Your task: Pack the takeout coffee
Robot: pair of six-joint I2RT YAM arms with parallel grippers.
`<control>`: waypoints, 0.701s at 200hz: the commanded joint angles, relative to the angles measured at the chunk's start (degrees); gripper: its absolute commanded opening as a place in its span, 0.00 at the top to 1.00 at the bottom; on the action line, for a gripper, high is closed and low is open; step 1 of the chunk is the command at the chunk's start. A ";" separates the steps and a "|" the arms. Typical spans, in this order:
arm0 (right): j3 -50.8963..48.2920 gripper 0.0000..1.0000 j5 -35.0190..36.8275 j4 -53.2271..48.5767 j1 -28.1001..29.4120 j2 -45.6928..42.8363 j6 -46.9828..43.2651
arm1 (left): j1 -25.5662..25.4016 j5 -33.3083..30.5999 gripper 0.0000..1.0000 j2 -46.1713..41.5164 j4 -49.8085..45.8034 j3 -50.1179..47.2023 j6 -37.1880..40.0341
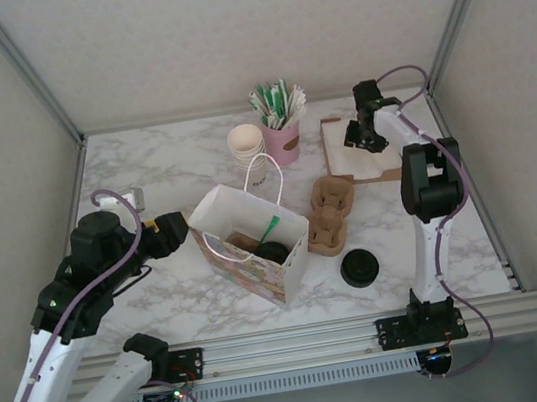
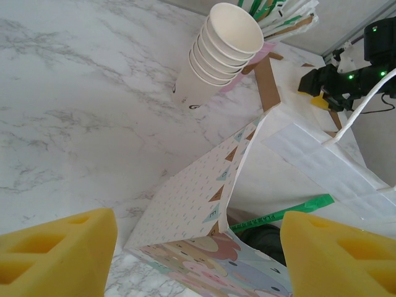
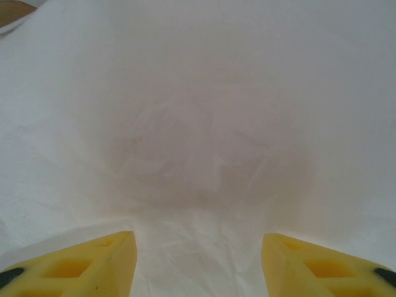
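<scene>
The paper bag (image 1: 256,253) is stiff and boxy, with printed sides and its mouth open upward. The takeout coffee (image 1: 273,253) stands inside it, round black lid on top. Behind and left of the bag, the smooth marble table (image 1: 157,162) gives open room. The left gripper (image 1: 176,231) slants down toward the bag's left corner, its yellow foam pads (image 2: 55,253) apart, holding nothing. Behind and right of the bag, the right gripper (image 1: 360,135) points down over flat white napkins (image 1: 355,160), jaws apart and empty.
</scene>
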 commanded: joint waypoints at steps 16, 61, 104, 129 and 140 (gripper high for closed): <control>1.33 0.44 -0.52 -2.00 -0.33 1.90 0.32 | -0.40 -0.29 0.30 -0.36 -0.36 0.95 -0.65; 0.81 0.48 -0.02 -2.05 -0.48 2.46 0.80 | -0.46 -0.30 0.30 -0.27 -0.34 0.73 -0.91; 0.46 0.55 -0.31 -1.80 -0.55 2.30 0.82 | -0.52 -0.19 0.30 -0.09 -0.31 0.59 -1.13; 0.11 0.61 -0.54 -1.49 -0.68 2.07 0.86 | -0.46 -0.16 0.30 -0.12 -0.17 0.25 -1.44; -0.05 0.64 -0.81 -1.21 -0.62 2.03 0.92 | -0.47 -0.16 0.30 -0.10 -0.22 0.11 -1.48</control>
